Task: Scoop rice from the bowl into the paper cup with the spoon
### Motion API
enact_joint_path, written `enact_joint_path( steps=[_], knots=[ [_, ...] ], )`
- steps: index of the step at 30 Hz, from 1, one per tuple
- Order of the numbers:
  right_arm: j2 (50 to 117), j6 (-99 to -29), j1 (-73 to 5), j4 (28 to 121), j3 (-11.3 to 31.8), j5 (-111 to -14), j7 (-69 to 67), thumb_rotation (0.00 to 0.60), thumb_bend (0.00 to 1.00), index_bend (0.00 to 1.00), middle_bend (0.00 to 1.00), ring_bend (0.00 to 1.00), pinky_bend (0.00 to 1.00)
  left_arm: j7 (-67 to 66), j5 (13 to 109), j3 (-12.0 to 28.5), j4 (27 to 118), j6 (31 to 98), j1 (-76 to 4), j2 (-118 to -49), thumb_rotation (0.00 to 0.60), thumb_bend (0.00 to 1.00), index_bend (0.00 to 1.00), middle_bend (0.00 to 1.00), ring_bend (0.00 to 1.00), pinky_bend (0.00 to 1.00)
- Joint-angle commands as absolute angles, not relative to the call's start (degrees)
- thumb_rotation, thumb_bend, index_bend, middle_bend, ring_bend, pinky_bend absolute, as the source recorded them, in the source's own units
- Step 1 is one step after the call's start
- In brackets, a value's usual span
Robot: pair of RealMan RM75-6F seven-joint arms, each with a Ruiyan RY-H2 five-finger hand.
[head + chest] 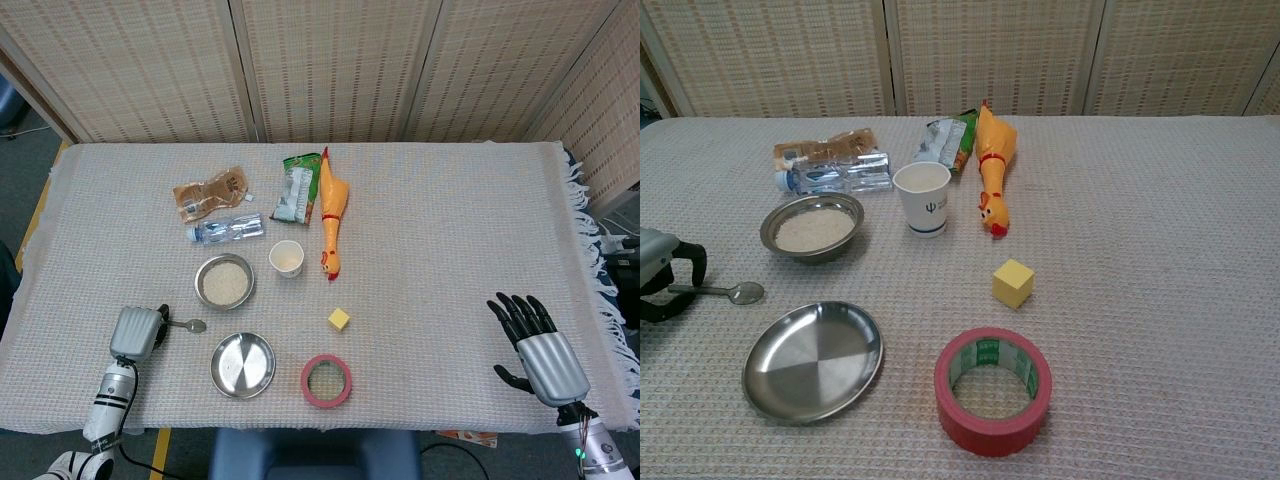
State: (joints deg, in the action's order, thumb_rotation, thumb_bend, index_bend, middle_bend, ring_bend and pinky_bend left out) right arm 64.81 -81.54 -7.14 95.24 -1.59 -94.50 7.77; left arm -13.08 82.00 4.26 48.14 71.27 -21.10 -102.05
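Observation:
The metal spoon lies flat on the cloth, left of the steel bowl of rice. My left hand is at the spoon's handle end, with a finger curled over the handle and the thumb under it, pinching it. The white paper cup stands upright just right of the rice bowl. My right hand rests far off at the table's front right with its fingers spread and nothing in it.
An empty steel plate sits in front of the spoon, with a red tape roll and a yellow cube to its right. A rubber chicken, a water bottle and snack packets lie behind the bowl and cup.

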Motion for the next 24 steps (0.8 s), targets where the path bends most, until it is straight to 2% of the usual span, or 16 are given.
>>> enact_joint_path(
  steps=[1, 8, 13, 19, 24],
  knots=[
    [64.8, -81.5, -7.2, 95.3, -1.6, -94.5, 7.8, 0.600, 0.10, 0.00, 0.00, 0.00, 0.00, -12.9, 82.3, 4.2, 48.5, 71.9, -21.0, -101.8, 0.600, 0.40, 0.55, 1.00, 1.00, 1.00],
    [64.8, -81.2, -7.3, 95.3, -1.7, -94.5, 7.7, 0.600, 0.10, 0.00, 0.00, 0.00, 0.00, -14.7, 82.1, 4.4, 53.8, 73.0, -20.5, -98.1, 0.600, 0.40, 0.56, 1.00, 1.00, 1.00],
    [64.6, -81.4, -7.2, 95.5, -1.9, -94.9, 7.8, 0.600, 0.10, 0.00, 0.00, 0.00, 0.00, -17.9, 81.2, 6.9, 58.2, 75.4, -20.8, -95.2, 0.600, 0.38, 0.56, 1.00, 1.00, 1.00],
    [64.3, -82.3, -6.8, 95.9, -2.2, -95.8, 7.6, 0.600, 0.10, 0.00, 0.00, 0.00, 0.00, -27.0, 79.7, 9.6, 64.1, 76.5, -22.3, -92.1, 0.600, 0.38, 0.56, 1.00, 1.00, 1.00],
    [64.0, -82.7, -6.7, 96.1, -2.5, -96.6, 7.5, 0.600, 0.10, 0.00, 0.00, 0.00, 0.00, -39.3, 75.4, 12.1, 73.3, 75.8, -23.4, -89.3, 0.600, 0.38, 0.55, 1.00, 1.00, 1.00]
  ],
)
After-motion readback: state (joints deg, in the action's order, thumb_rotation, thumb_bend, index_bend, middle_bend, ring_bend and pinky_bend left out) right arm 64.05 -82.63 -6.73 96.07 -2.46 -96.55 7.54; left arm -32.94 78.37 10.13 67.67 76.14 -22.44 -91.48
